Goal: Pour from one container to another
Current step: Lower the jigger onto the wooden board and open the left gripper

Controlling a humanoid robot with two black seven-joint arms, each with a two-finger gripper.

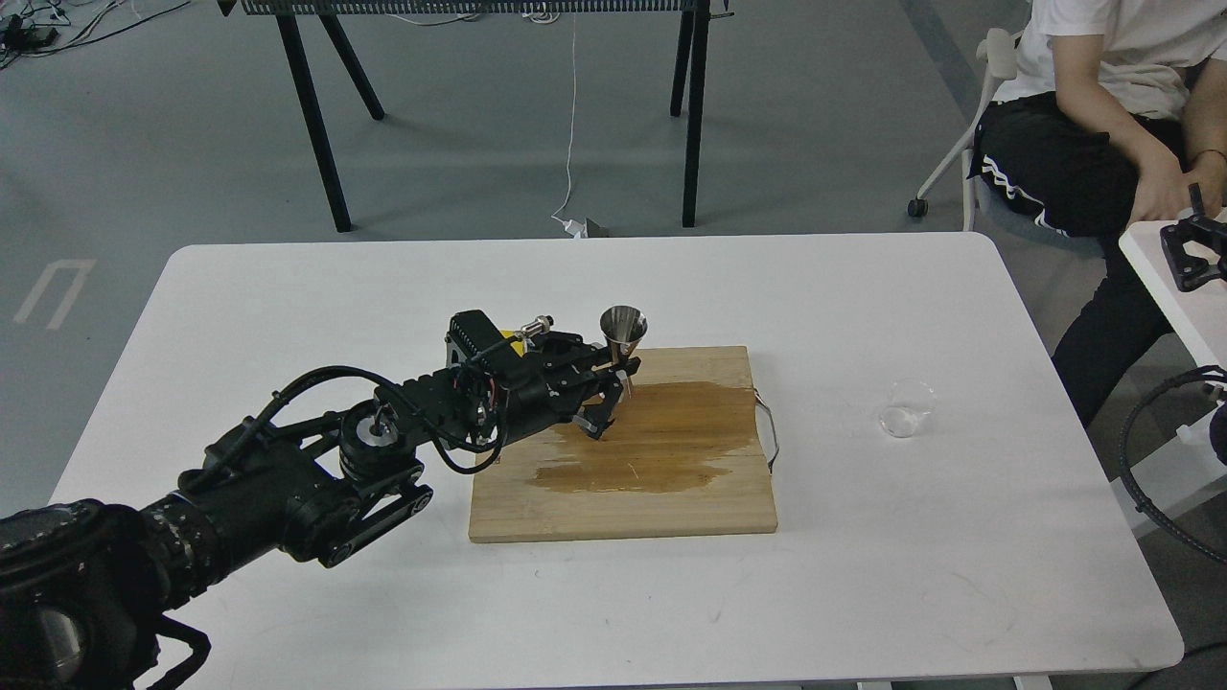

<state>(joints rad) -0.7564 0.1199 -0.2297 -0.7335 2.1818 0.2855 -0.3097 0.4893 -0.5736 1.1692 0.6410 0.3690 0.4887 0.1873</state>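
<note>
The steel jigger (pixel 623 332) is held upright above the back part of the wooden board (pixel 671 498). My left gripper (pixel 615 401) reaches it from the left and is closed on it. One finger (pixel 625 368) crosses the jigger's narrow waist, and the other finger (pixel 600 425) hangs nearer me over the board, with the jigger gripped between the two. The jigger's lower cone is mostly hidden by the gripper. The clear glass cup (pixel 906 407) stands alone on the white table (pixel 288 307), far to the right of the board. My right gripper is out of view.
A broad wet brown stain (pixel 671 431) covers the middle of the board. A thin metal handle (pixel 770 431) sticks out from its right edge. A seated person (pixel 1102 115) and a second table with a black device (pixel 1193 251) are at the right.
</note>
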